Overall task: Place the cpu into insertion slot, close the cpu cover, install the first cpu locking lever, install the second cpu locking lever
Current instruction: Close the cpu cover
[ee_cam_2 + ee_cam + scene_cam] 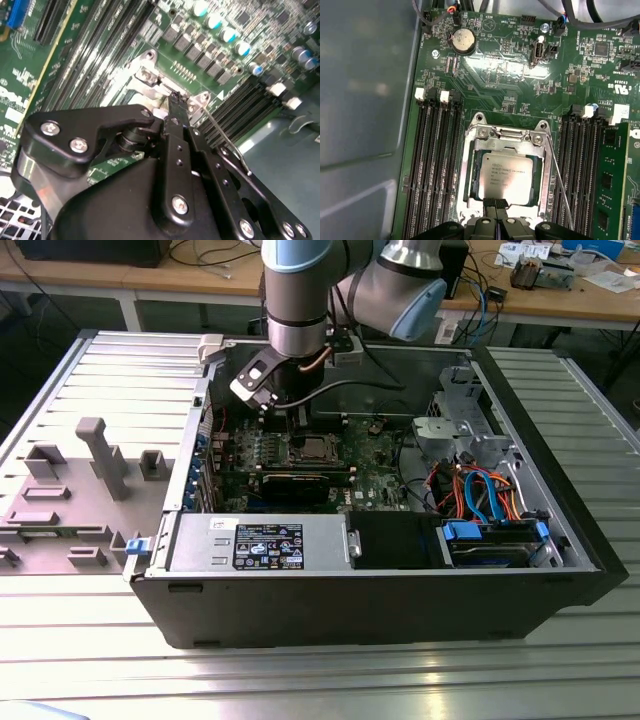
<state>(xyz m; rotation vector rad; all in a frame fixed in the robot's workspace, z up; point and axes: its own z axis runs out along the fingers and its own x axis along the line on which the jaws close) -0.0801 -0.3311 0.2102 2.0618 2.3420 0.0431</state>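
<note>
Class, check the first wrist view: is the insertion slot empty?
No, the cpu lies flat in the insertion slot, its silvery top facing up.

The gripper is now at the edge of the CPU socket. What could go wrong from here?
1. The shut gripper meets the cpu cover at its rim, right beside the cpu. A small slip might scrape the chip.
2. The thin locking lever slants away from the socket, over the memory slots. The gripper could catch or bend it.
</note>
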